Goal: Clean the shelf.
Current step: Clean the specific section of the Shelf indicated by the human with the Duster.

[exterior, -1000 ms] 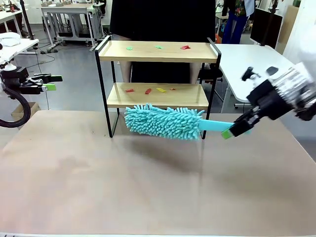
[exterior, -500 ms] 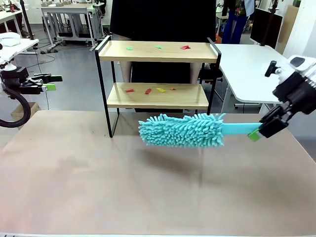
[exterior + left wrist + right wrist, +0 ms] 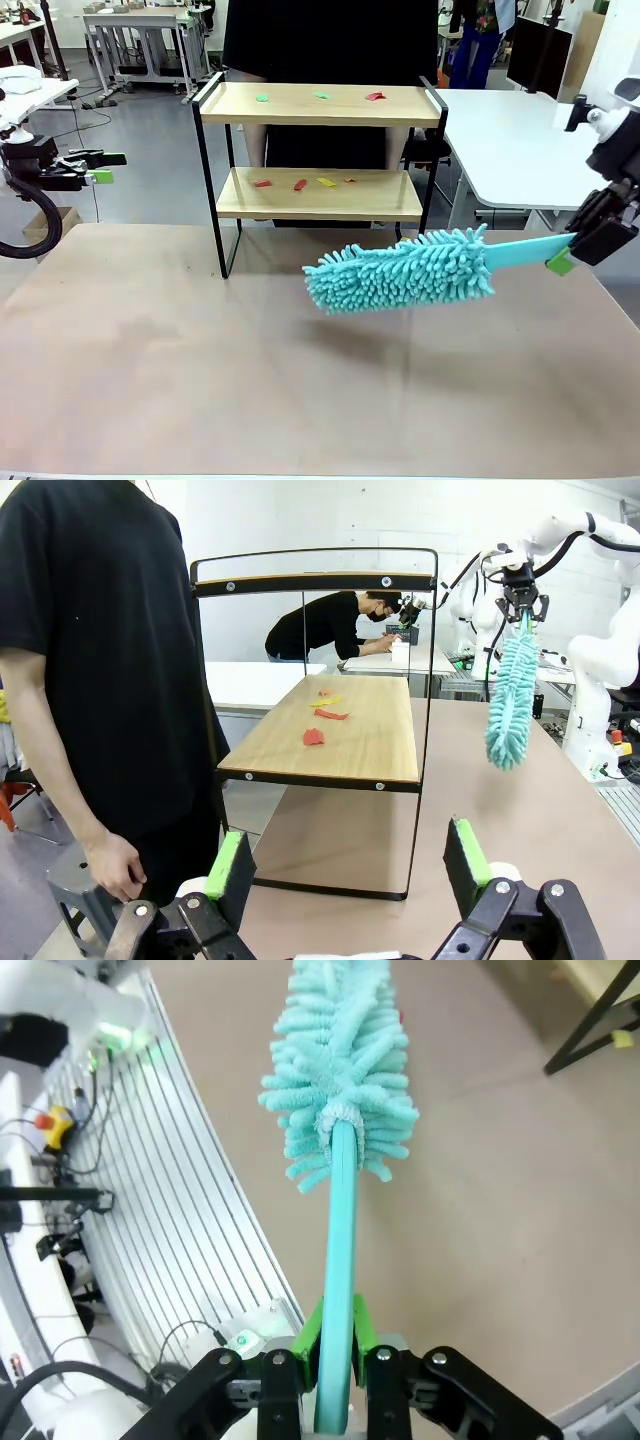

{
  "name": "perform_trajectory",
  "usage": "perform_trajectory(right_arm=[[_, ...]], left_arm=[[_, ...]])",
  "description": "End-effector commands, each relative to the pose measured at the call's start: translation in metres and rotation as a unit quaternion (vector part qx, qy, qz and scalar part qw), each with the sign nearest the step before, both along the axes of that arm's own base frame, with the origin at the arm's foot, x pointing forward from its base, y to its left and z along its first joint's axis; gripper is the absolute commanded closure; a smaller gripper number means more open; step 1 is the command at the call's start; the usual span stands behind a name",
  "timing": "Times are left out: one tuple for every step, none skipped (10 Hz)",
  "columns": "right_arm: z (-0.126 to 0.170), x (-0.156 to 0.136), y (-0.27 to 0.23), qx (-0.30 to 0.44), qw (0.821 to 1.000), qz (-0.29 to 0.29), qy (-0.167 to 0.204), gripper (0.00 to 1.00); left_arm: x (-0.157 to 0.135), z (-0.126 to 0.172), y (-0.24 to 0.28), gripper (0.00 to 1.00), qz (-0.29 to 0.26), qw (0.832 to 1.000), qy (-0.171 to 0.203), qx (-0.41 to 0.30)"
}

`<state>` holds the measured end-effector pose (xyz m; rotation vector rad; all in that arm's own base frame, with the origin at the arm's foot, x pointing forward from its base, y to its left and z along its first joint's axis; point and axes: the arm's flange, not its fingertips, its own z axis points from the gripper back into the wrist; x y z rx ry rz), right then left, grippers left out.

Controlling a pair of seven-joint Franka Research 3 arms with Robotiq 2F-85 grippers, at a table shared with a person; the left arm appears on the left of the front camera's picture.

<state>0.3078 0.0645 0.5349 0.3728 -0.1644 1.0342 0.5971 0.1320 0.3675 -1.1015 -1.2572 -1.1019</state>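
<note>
**Front view.** The right arm [image 3: 612,170] comes in high at the right edge, its wrist bent down and inward over the table [image 3: 200,360]. The right jaws are clamped on the end of the flat handle [image 3: 525,250] of a teal duster [image 3: 400,272]. Its fluffy head hangs in the air, tilted, with the tip lower and pointing left. The shelf [image 3: 300,105] stands at the far middle of the table, in front of a person [image 3: 330,40] in black. The duster crosses in front of the shelf's right end, below the lower board. Coloured scraps [image 3: 300,184] lie on both boards. The left arm [image 3: 40,170] is held off the table's left side, well apart from the shelf, pointing right.

**Left wrist view.** The left jaws stand wide, with nothing between the green pads [image 3: 225,865]. The shelf is straight ahead, seen end-on. The duster hangs to the right of it from the right jaws, apart from the frame. The person's hand [image 3: 115,865] hangs at the left, beside the shelf.

**Right wrist view.** The right jaws are pinched tight on the handle, one pad on each flat side. The duster runs straight away from them above the table. A black leg [image 3: 590,1030] of the shelf crosses the upper right corner, apart from the duster's head.
</note>
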Motion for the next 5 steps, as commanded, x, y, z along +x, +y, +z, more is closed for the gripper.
perform_trajectory(right_arm=[[-0.002,-0.007,0.002,-0.024,1.000,0.013,0.000,0.88],[-0.004,-0.011,0.002,-0.037,0.999,0.023,-0.002,0.88],[-0.005,-0.014,0.001,-0.036,0.999,0.035,-0.005,0.88],[-0.006,-0.018,-0.002,-0.025,0.999,0.040,-0.010,0.88],[-0.005,-0.007,0.004,-0.027,0.999,0.020,0.001,0.88]], left_arm=[[-0.002,0.002,-0.001,0.00,-0.001,1.000,-0.005,0.001],[-0.002,0.002,-0.001,0.00,-0.001,1.000,-0.005,0.001],[-0.002,0.002,-0.001,0.00,-0.001,1.000,-0.005,0.001],[-0.002,0.002,-0.001,0.00,-0.001,1.000,-0.005,0.001],[-0.002,0.002,-0.001,0.00,-0.001,1.000,-0.005,0.001]])
